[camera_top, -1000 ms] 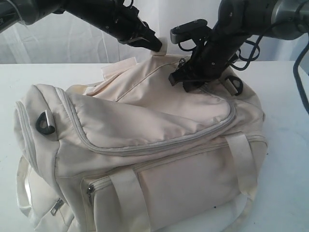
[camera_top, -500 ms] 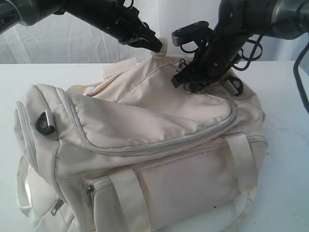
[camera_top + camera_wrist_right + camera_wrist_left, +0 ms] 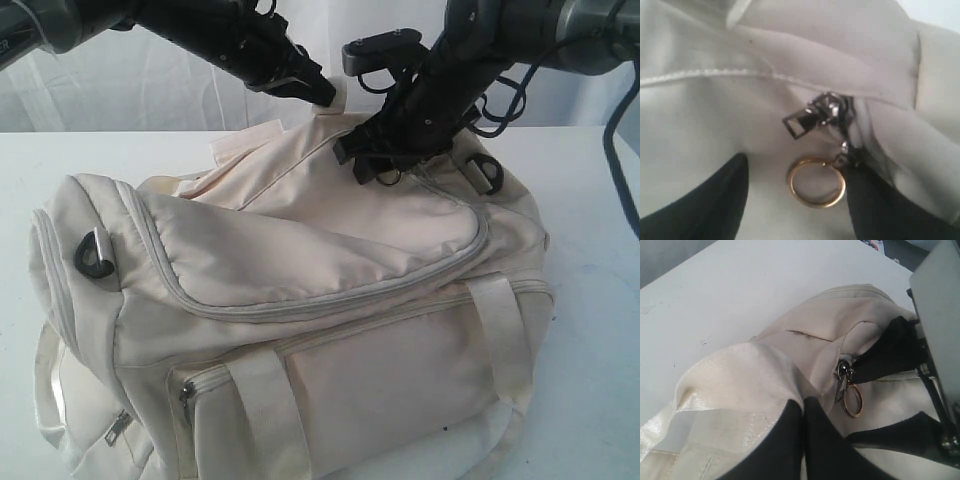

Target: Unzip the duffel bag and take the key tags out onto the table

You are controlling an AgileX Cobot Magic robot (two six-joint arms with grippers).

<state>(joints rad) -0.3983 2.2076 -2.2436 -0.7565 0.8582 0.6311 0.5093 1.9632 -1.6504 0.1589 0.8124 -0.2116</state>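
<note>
The cream-white duffel bag (image 3: 300,300) lies on the white table (image 3: 590,210), and its grey top zipper (image 3: 330,300) runs shut along the front. My left gripper (image 3: 328,95) is shut on a pale webbing tab (image 3: 740,375) at the bag's top rear and holds it up. My right gripper (image 3: 799,165) stands open over the zipper slider (image 3: 820,117). The slider's gold pull ring (image 3: 815,182) lies between the fingers, touching one finger (image 3: 885,210). In the exterior view this gripper (image 3: 372,168) presses onto the bag's top. The key tags are hidden.
Black D-rings sit at the bag's left end (image 3: 93,253) and right rear (image 3: 487,172). Webbing handles (image 3: 505,340) hang down the front. The right arm's cables (image 3: 505,100) loop by its wrist. A white curtain (image 3: 150,90) backs the table.
My right gripper has shifted left along the bag's top, now over the slider and ring. The left gripper holds the tab as before.
</note>
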